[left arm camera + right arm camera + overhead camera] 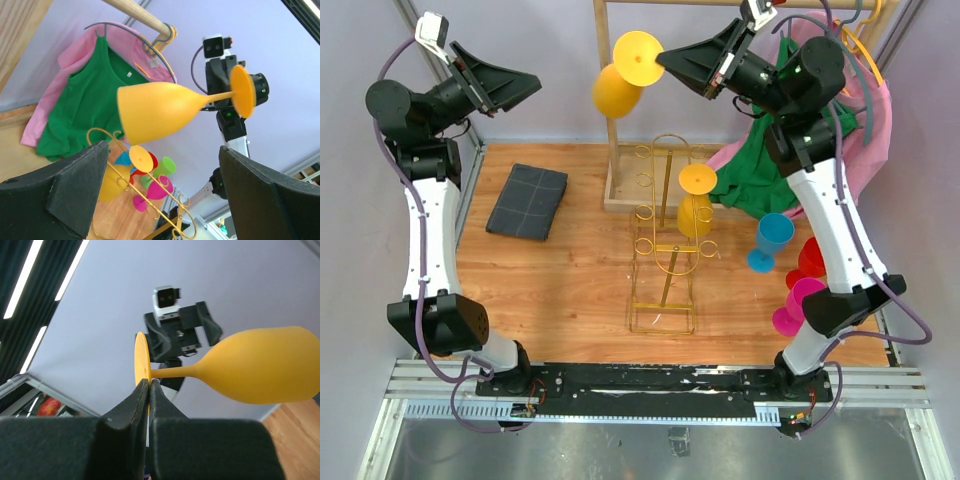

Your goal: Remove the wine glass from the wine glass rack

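My right gripper (663, 60) is raised high above the back of the table, shut on the round foot of a yellow wine glass (620, 85). The glass is held sideways, clear of the gold wire wine glass rack (665, 290). In the right wrist view the gripper (150, 385) pinches the foot disc and the glass bowl (265, 370) points right. The left wrist view shows the held glass (160, 112) in the air. A second yellow glass (696, 212) hangs upside down on the rack. My left gripper (530, 82) is open and empty, raised at the far left.
A wooden clothes rail (610, 150) with green (760, 170) and pink garments stands behind the rack. A dark folded cloth (527, 200) lies at the left. Blue (770, 240), red and pink (795, 305) glasses stand at the right, by the right arm.
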Available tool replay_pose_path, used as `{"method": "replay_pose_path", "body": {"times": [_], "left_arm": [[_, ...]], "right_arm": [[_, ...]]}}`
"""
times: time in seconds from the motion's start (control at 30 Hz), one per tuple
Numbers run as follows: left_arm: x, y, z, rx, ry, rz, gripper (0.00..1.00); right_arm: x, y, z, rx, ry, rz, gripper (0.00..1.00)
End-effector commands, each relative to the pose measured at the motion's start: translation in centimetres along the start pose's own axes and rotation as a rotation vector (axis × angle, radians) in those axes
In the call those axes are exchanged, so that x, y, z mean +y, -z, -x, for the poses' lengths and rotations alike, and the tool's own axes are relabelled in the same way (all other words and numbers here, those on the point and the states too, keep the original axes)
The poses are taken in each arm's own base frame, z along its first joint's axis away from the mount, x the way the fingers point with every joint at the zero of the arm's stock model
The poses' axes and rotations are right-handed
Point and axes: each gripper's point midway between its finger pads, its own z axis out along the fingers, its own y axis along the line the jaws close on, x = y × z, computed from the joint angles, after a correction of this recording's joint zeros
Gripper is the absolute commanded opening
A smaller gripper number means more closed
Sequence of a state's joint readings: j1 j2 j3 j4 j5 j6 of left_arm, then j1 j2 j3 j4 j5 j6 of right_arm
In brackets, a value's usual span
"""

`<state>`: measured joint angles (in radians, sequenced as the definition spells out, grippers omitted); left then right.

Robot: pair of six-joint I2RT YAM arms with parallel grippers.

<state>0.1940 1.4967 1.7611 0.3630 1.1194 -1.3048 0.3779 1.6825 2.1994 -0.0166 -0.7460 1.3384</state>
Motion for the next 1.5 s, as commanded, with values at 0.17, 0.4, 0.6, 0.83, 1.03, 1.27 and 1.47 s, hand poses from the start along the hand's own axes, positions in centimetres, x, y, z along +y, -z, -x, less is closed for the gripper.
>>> {"method": "replay_pose_path", "body": {"times": [0.17, 0.4, 0.6, 0.83, 1.03, 1.27, 1.47], "left_arm": [[0.4, 1.2, -2.3, -0.017, -0.079, -0.044, 0.96], [-1.2, 1.8, -3.0, -0.04, -0.128, -0.071, 0.97], [-3.4, 2.4, -3.3, -0.082, -0.164, -0.105, 0.98], [-5.3, 3.2, -5.5, -0.06, -0.202, -0.136, 0.98], [-8.7, 3.6, -8.6, 0.057, -0.38, -0.223, 0.98], [-11.6, 4.5, -12.7, 0.186, -0.541, -0.332, 0.99], [-12.1, 5.8, -14.8, 0.226, -0.644, -0.36, 0.99]], "right_arm": [[9.1, 1.1, -0.9, -0.115, -0.014, 0.513, 0.01], [8.8, 3.7, -3.1, -0.16, -0.026, 0.653, 0.01], [8.5, 5.9, -5.3, -0.199, -0.04, 0.755, 0.01], [9.1, 7.0, -6.9, -0.198, -0.042, 0.865, 0.01], [8.5, 6.9, -8.4, -0.126, -0.087, 0.845, 0.01], [7.1, 7.8, -10.7, -0.038, -0.137, 0.754, 0.01], [7.5, 9.0, -11.6, -0.014, -0.131, 0.747, 0.01]]}}
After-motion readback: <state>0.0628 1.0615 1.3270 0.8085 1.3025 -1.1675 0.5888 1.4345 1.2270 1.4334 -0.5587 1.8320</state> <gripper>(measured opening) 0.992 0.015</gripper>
